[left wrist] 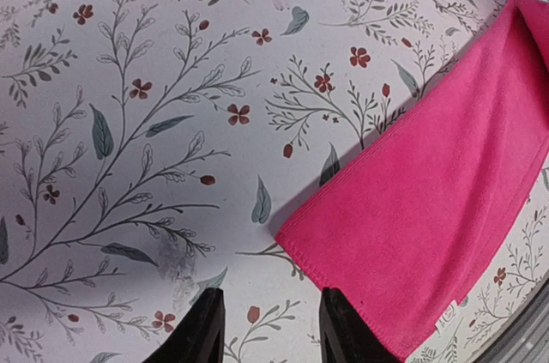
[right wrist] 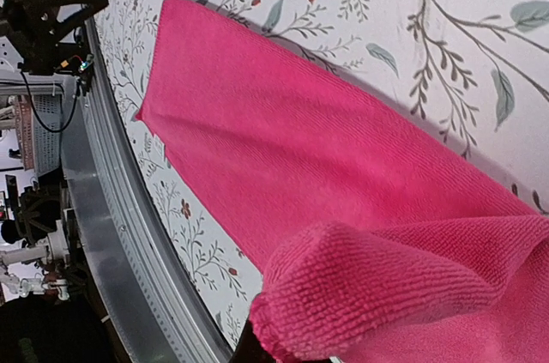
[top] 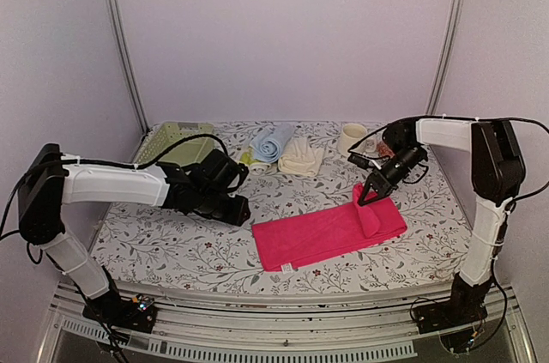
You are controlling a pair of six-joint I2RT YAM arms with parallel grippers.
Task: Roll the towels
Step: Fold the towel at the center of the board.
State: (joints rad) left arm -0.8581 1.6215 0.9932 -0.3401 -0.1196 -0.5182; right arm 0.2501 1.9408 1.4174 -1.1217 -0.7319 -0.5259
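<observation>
Pink first: the hot pink towel lies flat near the middle of the table. Your right claw is pinched on its lifted right end, with cloth hiding the fingers up close. Your left wrist view shows the left claw spread, holding nothing, beside the towel's edge. At the far side, I can't make out the inside of the basket.

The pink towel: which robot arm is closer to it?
Right. The right end effector grips the pink towel's folded-up end; the left end effector hovers over the table beside its opposite corner.
</observation>
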